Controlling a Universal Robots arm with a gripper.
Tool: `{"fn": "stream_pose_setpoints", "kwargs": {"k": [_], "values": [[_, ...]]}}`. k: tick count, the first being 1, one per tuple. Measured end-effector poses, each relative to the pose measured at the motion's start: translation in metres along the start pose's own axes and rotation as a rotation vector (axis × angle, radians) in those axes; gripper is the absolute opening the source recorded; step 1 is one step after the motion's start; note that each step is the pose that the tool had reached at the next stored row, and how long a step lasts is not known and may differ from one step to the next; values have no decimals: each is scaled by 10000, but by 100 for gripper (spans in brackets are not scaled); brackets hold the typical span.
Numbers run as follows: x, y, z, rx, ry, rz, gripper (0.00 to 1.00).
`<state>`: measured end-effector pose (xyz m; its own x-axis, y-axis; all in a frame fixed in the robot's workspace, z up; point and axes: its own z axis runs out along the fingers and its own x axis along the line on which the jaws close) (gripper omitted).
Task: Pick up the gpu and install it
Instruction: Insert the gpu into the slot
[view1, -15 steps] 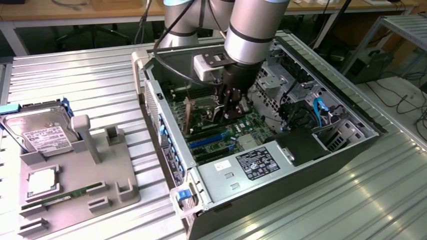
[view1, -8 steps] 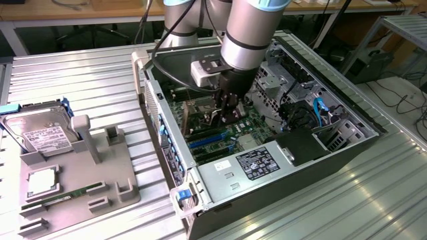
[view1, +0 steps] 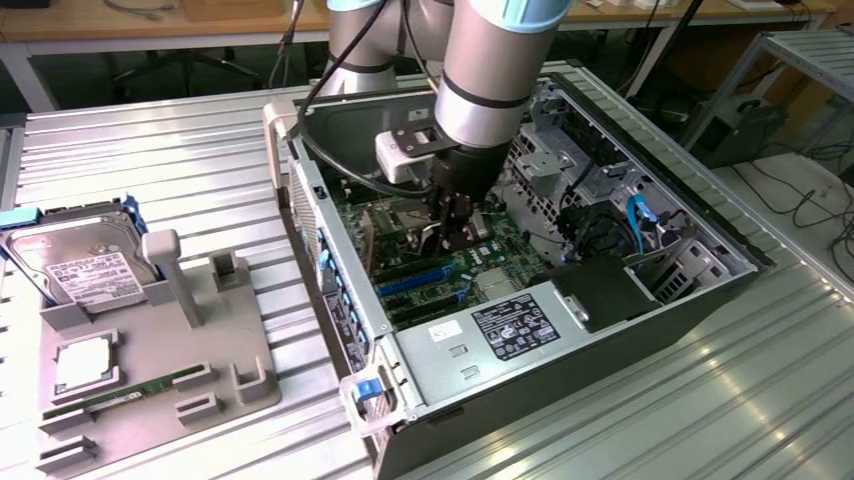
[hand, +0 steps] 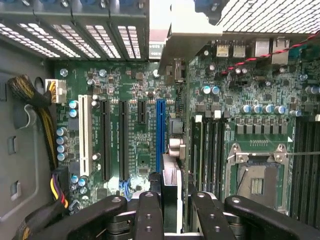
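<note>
The gpu (hand: 170, 187) hangs edge-on, clamped in the gripper (hand: 170, 210), over the motherboard (hand: 130, 85) just beside the blue slot (hand: 160, 130) inside the open computer case (view1: 694, 290); picked up, it seems not yet seated, so installation remains unfinished

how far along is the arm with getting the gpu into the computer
Done: the gpu is picked up and carried inside the open computer case. In hand: the gripper grips the card edge-on above the motherboard, close to the blue slot. Left: the card is not seated; the blue slot shows bare along its length. The hard drive and RAM stick sit on the grey holder outside the case.
</note>
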<state>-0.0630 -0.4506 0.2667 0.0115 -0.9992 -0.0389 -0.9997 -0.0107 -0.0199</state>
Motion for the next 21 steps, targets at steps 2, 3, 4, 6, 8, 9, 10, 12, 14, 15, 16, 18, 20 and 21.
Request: {"fn": "stream_pose_setpoints", "kwargs": {"k": [2,3,4,6,8,9,10,12,14,15,16,18,20,21], "values": [[0,22,22,89,-5,-3,27],[1,29,36,89,-3,-3,27],[1,30,46,89,-2,-4,27],[6,31,49,80,1,-4,27],[36,32,49,79,-1,-4,27],[38,32,59,73,-4,0,27],[39,33,65,49,-2,-1,27],[39,36,76,-36,-3,2,27],[42,38,84,-65,-2,4,27],[49,37,87,-65,-3,3,27],[61,38,87,-65,-3,2,27],[78,43,86,-65,-2,4,27],[79,64,89,-64,-4,4,27],[79,76,90,-64,-3,3,27]]}}
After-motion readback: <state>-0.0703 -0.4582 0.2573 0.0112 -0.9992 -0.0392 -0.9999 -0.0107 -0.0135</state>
